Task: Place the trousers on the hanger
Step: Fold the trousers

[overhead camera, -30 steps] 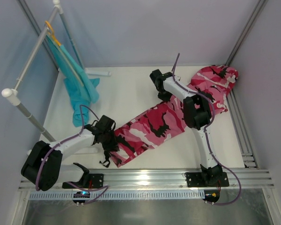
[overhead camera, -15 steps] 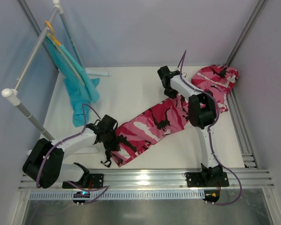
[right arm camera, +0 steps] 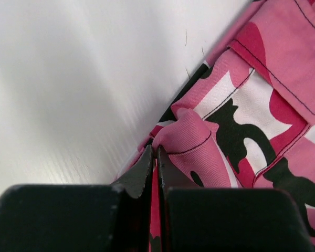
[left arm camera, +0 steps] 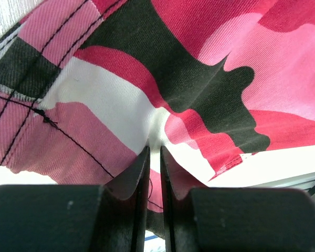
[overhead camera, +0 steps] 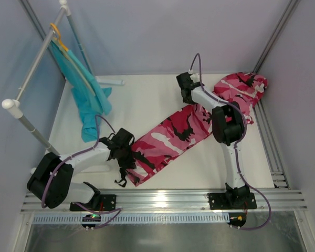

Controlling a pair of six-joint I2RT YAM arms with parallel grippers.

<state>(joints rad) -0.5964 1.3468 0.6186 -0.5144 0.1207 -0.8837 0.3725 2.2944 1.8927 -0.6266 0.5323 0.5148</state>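
Note:
The pink camouflage trousers (overhead camera: 173,134) lie diagonally on the table, waist end bunched at the back right (overhead camera: 241,89). My left gripper (overhead camera: 127,158) is shut on the near-left leg end; in the left wrist view the jaws (left arm camera: 154,149) pinch a fold of the cloth (left arm camera: 199,68). My right gripper (overhead camera: 192,102) is shut on the trousers' upper edge at mid-length; its wrist view shows the jaws (right arm camera: 155,149) nipping a pink fold (right arm camera: 199,136). A thin pale rod that looks like the hanger (overhead camera: 77,72) hangs on the rack against the teal cloth.
A white tube rack (overhead camera: 26,84) stands at the left with an orange hanger (overhead camera: 55,30) and a teal garment (overhead camera: 89,100) hanging to the table. A metal rail (overhead camera: 163,202) runs along the near edge. Grey walls close in both sides.
My right gripper has moved right and back with the trousers' edge. The left gripper has shifted slightly right. The cloth between them lies straighter.

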